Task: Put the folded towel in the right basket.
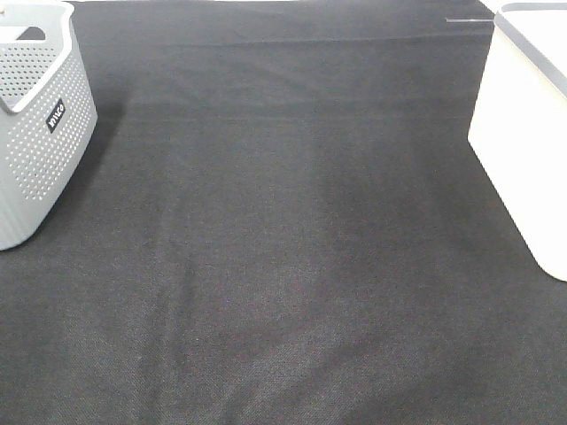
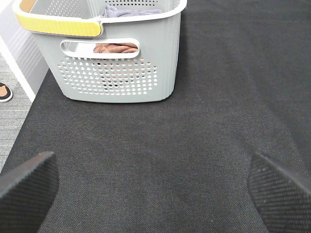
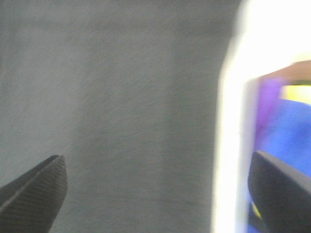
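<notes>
No folded towel lies on the black table (image 1: 292, 248). The right basket (image 1: 527, 133) is white and stands at the right edge; in the right wrist view its bright wall (image 3: 233, 121) is close, with blurred blue, purple and yellow cloth (image 3: 286, 126) inside. My right gripper (image 3: 158, 194) is open and empty beside that wall. My left gripper (image 2: 155, 194) is open and empty over the table, facing the grey basket (image 2: 121, 73). Neither gripper shows in the exterior high view.
The grey perforated basket (image 1: 40, 133) stands at the far left and has a yellow handle (image 2: 58, 24). It holds a brown cloth (image 2: 115, 47) and a grey-purple cloth (image 2: 129, 10). The table's left edge and floor (image 2: 14, 116) lie beside it.
</notes>
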Tool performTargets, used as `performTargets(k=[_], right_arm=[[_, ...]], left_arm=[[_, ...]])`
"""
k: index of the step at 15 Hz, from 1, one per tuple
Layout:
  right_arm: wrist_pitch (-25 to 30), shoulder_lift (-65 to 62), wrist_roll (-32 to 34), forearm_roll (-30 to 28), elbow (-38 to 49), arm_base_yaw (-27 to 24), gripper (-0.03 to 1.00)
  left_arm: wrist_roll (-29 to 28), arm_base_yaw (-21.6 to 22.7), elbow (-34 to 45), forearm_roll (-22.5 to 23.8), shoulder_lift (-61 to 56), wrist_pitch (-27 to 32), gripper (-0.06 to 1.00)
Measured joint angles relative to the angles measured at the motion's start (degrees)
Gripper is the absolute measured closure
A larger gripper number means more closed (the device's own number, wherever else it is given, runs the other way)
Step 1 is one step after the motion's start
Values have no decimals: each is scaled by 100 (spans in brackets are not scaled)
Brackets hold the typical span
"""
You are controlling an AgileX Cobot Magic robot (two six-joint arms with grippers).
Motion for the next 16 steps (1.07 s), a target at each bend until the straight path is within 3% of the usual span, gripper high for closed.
performTargets(k=[3,7,10,13,16], right_arm=[[-29,-1272,115,-195,1197,0,0],[-974,-4320,115,-201,4532,0,0],[-1094,-6784,92,-292,6515,0,0],[-1094,-9116,-11,-630,7890,0,0],[-1083,-10411,-57,-642,8463,0,0]], left_arm=[[0,0,0,0,0,0,-4],[0,0,0,0,0,0,-4],[0,0,0,0,0,0,-4],[0,0,0,0,0,0,-4],[0,0,0,0,0,0,-4]])
